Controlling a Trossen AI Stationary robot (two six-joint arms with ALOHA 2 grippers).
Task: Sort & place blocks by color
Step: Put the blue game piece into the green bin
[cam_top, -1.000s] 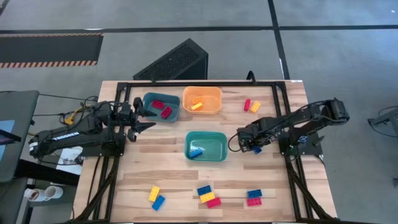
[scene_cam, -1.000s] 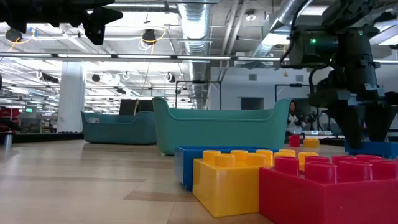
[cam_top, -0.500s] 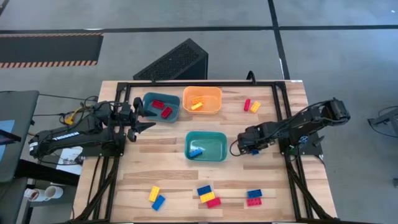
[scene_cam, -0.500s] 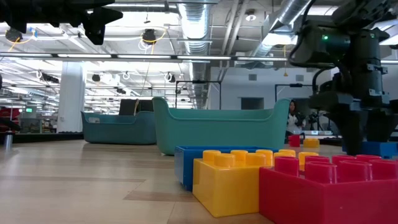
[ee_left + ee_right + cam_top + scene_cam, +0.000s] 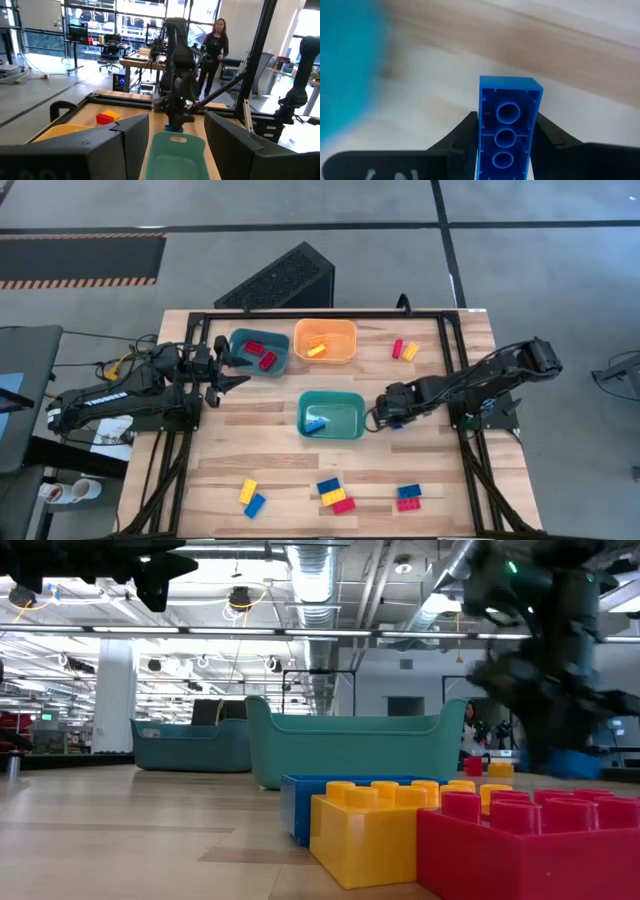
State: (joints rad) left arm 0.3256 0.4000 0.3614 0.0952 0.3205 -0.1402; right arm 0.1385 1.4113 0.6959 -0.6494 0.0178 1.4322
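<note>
Right gripper (image 5: pixel 379 418) just beside the right end of the green tray (image 5: pixel 352 402), fingers (image 5: pixel 465 137) clamped on a blue block (image 5: pixel 509 125) held underside toward the wrist camera, above the wooden table (image 5: pixel 280 470). Left gripper (image 5: pixel 232 368) parked by the dark teal tray (image 5: pixel 238 340) holding two red blocks (image 5: pixel 261 354), fingers (image 5: pixel 125 135) spread apart and empty. One blue block (image 5: pixel 316 423) in the green tray, two yellow blocks (image 5: pixel 316 350) in the orange tray (image 5: pixel 346 330), remaining blocks (image 5: pixel 335 495) scattered along the near edge and two at the far right (image 5: pixel 404 350).

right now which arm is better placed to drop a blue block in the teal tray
Right. Its claw is shut on a small blue studded plastic brick beside the teal rectangular tray; the left claw is by the darker tray, empty.
</note>
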